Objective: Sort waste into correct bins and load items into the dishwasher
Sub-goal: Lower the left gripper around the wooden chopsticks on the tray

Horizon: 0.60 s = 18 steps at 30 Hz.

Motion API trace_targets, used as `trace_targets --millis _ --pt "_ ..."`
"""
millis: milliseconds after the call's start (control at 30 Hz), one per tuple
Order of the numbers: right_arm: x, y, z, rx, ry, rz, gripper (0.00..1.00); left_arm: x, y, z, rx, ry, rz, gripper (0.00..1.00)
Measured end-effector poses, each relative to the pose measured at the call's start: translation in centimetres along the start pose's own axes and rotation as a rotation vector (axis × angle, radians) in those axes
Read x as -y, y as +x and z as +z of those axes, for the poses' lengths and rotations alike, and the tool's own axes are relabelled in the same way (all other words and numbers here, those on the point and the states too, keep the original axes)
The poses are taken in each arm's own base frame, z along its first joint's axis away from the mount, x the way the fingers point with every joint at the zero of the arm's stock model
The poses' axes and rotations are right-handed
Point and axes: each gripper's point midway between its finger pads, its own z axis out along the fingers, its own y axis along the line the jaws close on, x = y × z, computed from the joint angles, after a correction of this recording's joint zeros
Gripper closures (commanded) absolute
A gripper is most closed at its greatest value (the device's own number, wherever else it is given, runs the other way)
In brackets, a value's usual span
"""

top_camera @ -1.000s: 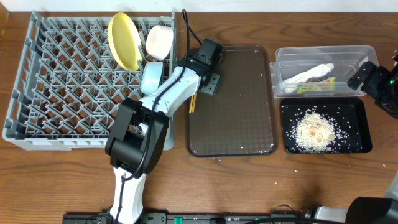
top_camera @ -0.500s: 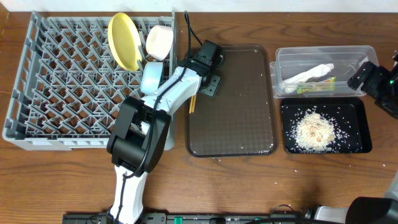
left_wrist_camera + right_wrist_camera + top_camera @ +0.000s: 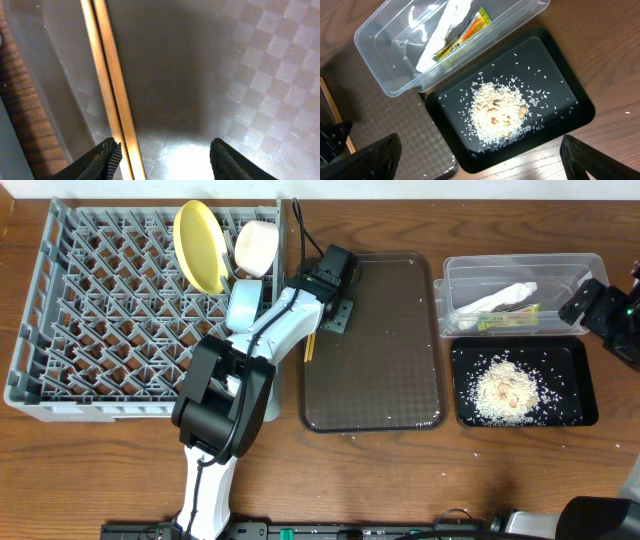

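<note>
A pair of wooden chopsticks point(image 3: 107, 75) lies along the left edge of the dark brown serving tray point(image 3: 240, 75). My left gripper point(image 3: 166, 155) is open and low over the tray, with the chopsticks just inside its left finger. In the overhead view the left gripper point(image 3: 340, 315) is beside the grey dish rack point(image 3: 60, 300), and the chopsticks point(image 3: 309, 346) stick out under the arm. The rack holds the yellow plate point(image 3: 200, 245), white bowl point(image 3: 256, 246) and light blue bowl point(image 3: 243, 305). My right gripper point(image 3: 480, 165) is open and empty above the black tray point(image 3: 570, 100).
The clear tub point(image 3: 520, 265) holds the white tissue point(image 3: 500, 298) and the green-and-orange wrapper point(image 3: 510, 322). The black tray point(image 3: 578, 405) holds a heap of rice crumbs point(image 3: 505, 388). A few grains lie on the brown tray point(image 3: 390, 380) and on the table.
</note>
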Motion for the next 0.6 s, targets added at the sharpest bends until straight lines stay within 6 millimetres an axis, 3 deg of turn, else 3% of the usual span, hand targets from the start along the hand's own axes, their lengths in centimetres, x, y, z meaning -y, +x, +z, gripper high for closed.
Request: trace_targets --millis 600 --pt "0.0 0.0 0.0 0.000 0.000 0.000 0.01 -0.3 1.5 1.7 -0.029 -0.019 -0.052 0.40"
